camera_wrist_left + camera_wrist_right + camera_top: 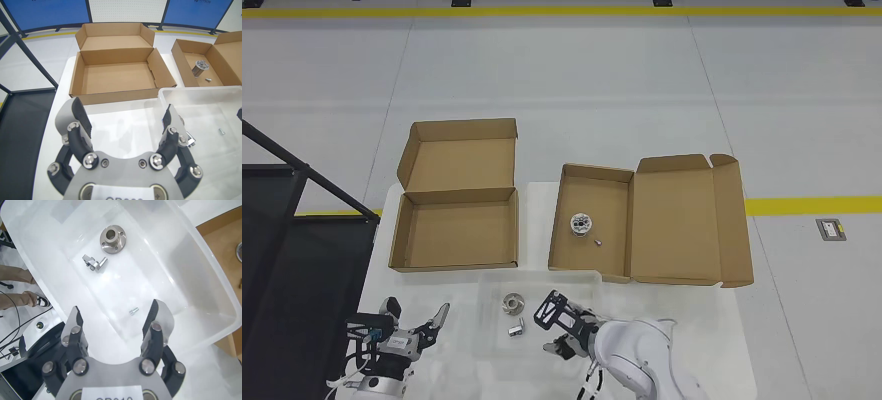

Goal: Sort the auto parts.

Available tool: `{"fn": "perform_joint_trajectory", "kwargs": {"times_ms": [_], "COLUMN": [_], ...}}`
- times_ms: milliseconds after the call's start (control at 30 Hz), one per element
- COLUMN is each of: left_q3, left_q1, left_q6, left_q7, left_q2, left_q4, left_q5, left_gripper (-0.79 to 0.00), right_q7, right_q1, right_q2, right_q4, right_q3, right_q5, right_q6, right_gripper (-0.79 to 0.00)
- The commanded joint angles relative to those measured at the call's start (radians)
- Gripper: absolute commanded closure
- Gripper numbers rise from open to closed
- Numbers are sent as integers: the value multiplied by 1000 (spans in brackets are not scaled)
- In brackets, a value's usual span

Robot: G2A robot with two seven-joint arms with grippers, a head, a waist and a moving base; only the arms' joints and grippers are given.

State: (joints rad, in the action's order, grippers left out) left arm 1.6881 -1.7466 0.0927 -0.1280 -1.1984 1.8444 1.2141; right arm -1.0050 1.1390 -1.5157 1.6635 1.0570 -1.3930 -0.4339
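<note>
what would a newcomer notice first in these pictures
Two open cardboard boxes stand out: the left box beside the right box, which holds a round metal part. Nearer the robot, a clear bin holds a flange, a bracket and a small pin, with the open right gripper above it.

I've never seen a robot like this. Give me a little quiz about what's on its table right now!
1. True or false: the left cardboard box already holds a metal part.
2. Which part in the clear plastic bin lies nearest the right gripper? A) round flange B) bracket C) small pin
3. Fill in: the left gripper and the right gripper both stand ____ and empty.
Key: 1 false; 2 C; 3 open.
</note>
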Motion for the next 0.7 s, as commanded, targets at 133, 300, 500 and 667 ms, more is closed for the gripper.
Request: {"fn": "perform_joint_trajectory", "kwargs": {"times_ms": [133, 300, 500, 667], "left_q3": [0, 0, 0, 0], "left_q1": [0, 0, 0, 0], "left_q6": [0, 0, 0, 0], "left_q7": [0, 0, 0, 0], "left_q2": [0, 0, 0, 0], "left_q4": [0, 0, 0, 0], "left_q5": [0, 0, 0, 0], "left_gripper": [-785, -785, -785, -785], "right_q7": [-1, 53, 21, -69], "right_q1": [1, 8, 2, -49], "right_q2": [0, 3, -9, -30], "right_q4": [1, 6, 7, -45], "right_q3": [0, -3, -34, -101], "right_q5": [-1, -5, -45, -76], "right_q6": [0, -19, 214, 378], "right_gripper": [-785, -785, -785, -705]}}
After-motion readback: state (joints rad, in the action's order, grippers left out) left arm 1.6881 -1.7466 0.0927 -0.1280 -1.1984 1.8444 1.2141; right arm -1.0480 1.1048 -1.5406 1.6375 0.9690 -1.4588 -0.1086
